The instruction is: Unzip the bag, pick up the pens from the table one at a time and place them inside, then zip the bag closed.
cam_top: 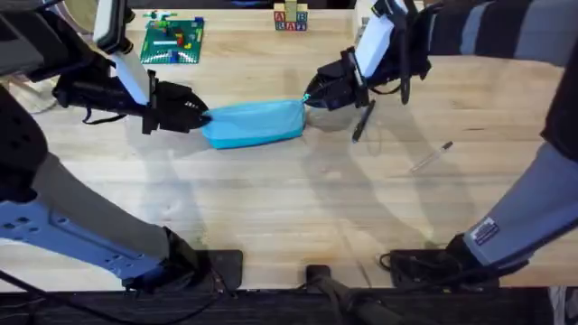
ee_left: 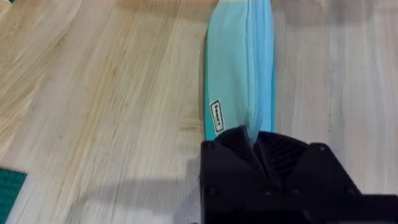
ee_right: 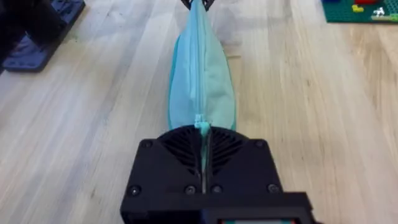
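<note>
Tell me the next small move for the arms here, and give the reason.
Probably the right gripper should draw the zipper pull along the bag toward the left gripper, which pinches the far end taut. The zip line looks closed along its whole length, and both pens, the dark pen and the silvery pen, lie on the table.

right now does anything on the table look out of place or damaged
Nothing stands out. The soft light blue fabric zip pouch is upright and intact, gripped at each end by the left end effector and right end effector. The dark stick pen and pale silvery pen lie loose nearby.
</note>
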`<state>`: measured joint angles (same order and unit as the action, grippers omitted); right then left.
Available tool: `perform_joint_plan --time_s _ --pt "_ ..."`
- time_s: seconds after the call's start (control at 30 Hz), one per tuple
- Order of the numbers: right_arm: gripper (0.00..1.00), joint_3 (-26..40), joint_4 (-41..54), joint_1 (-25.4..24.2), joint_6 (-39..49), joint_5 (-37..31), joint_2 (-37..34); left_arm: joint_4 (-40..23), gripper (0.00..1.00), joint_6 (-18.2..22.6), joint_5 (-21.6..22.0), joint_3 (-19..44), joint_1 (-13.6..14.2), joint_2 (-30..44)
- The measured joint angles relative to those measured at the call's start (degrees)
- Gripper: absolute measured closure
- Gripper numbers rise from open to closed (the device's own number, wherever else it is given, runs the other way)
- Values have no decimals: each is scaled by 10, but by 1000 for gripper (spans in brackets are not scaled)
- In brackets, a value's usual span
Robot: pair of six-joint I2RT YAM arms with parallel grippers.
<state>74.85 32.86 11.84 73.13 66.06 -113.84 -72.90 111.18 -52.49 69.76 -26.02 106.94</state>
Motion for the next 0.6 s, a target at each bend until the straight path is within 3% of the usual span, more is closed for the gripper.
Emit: perform_joint_plan --time_s 0.6 --pt "972 0 -1 10 -33 34 12 -2 959 0 1 0 0 0"
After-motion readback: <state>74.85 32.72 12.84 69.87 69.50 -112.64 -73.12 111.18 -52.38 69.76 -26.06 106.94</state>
